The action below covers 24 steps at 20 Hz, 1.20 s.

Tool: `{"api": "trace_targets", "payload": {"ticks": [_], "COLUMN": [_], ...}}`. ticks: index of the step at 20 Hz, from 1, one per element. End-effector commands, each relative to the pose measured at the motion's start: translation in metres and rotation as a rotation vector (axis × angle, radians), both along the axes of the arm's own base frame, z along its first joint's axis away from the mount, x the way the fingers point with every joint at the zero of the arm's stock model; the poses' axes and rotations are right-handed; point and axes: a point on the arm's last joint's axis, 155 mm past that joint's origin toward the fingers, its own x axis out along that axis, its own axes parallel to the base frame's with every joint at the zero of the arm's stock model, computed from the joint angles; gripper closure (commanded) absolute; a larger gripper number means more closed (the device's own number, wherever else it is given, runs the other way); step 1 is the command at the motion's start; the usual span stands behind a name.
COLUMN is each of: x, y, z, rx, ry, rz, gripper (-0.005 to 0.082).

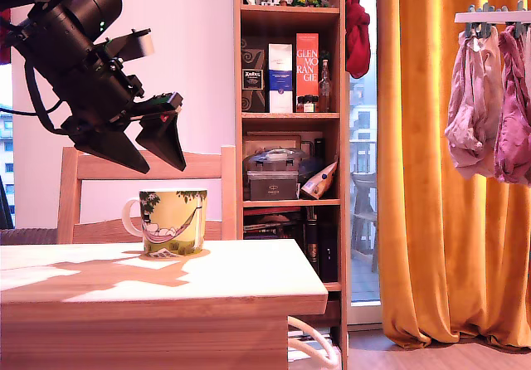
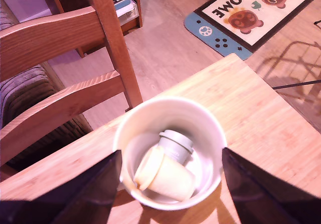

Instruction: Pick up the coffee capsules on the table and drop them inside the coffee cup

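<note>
The gripper is hanging partly open and empty above the mug. Two capsules are lying inside it; they look light, stiff, best pinched by the rim.

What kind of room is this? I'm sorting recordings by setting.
Most likely a lived-in home: a tall wooden bookshelf holding boxes and bottles, long mustard-yellow curtains, laundry hanging on a drying rack, and a "WELCOME" doormat on the wooden floor.
</note>
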Motion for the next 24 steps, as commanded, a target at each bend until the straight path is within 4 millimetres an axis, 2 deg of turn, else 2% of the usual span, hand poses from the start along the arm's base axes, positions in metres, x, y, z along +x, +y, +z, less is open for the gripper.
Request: {"api": "trace_targets", "payload": {"ticks": [1, 2, 3, 4, 6, 7, 10, 20, 24], "x": [0.002, 0.001, 0.000, -0.001, -0.008, -0.013, -0.031, -0.068, -0.082], "y": [0.001, 0.001, 0.001, 0.001, 0.000, 0.000, -0.002, 0.009, 0.021], "z": [0.003, 0.005, 0.010, 0.017, 0.034, 0.041, 0.060, 0.118, 0.127], "rx": [0.001, 0.000, -0.004, -0.009, -0.023, -0.029, -0.065, -0.121, -0.126], "ry": [-0.009, -0.014, -0.021, -0.033, -0.056, -0.055, -0.047, -0.127, -0.170], "rz": [0.000, 0.001, 0.001, -0.001, -0.010, -0.013, -0.042, -0.049, -0.015], "gripper": [0.0218, 0.0265, 0.0353, 0.0482, 0.0806, 0.0780, 0.0786, 0.0786, 0.0786]}}
